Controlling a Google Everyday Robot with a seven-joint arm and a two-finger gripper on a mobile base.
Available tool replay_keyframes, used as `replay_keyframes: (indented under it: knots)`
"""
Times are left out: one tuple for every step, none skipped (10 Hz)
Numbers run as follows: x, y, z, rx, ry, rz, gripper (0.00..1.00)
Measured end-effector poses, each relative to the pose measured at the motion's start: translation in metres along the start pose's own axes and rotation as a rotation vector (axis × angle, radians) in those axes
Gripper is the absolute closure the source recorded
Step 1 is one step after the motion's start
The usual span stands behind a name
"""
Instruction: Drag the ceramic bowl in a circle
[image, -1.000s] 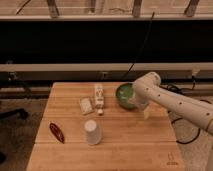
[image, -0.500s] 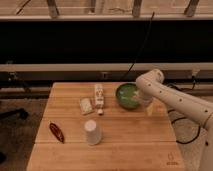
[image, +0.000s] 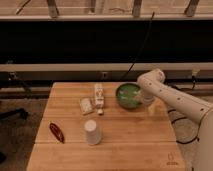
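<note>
The ceramic bowl (image: 128, 95) is round, shallow and green with pale streaks inside. It sits on the wooden table (image: 125, 140) at the back right. My white arm reaches in from the right, and my gripper (image: 145, 98) is at the bowl's right rim, touching or very close to it. An upturned white cup (image: 92, 132) stands at the table's front middle, well apart from the bowl.
A small white bottle (image: 99, 95) and a pale packet (image: 86, 105) lie just left of the bowl. A dark red snack bag (image: 57, 132) lies at the front left. A rail and a black cable run behind the table.
The arm has moved back slightly. The bowl has stayed in the same place.
</note>
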Motion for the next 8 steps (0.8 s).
replay_keyframes:
  knots:
    - [0.002, 0.004, 0.004, -0.001, -0.012, 0.012, 0.47]
    - [0.0, 0.006, 0.006, 0.006, -0.029, 0.023, 0.57]
    - [-0.002, 0.008, 0.008, 0.018, -0.04, 0.031, 0.67]
    - [-0.005, 0.012, 0.01, 0.023, -0.051, 0.038, 0.77]
    - [-0.009, 0.017, 0.01, 0.023, -0.056, 0.043, 0.87]
    - [-0.011, 0.018, 0.01, 0.03, -0.059, 0.047, 0.94]
    - [-0.015, 0.02, 0.008, 0.034, -0.059, 0.05, 1.0]
    - [-0.018, 0.023, 0.005, 0.033, -0.056, 0.053, 1.0]
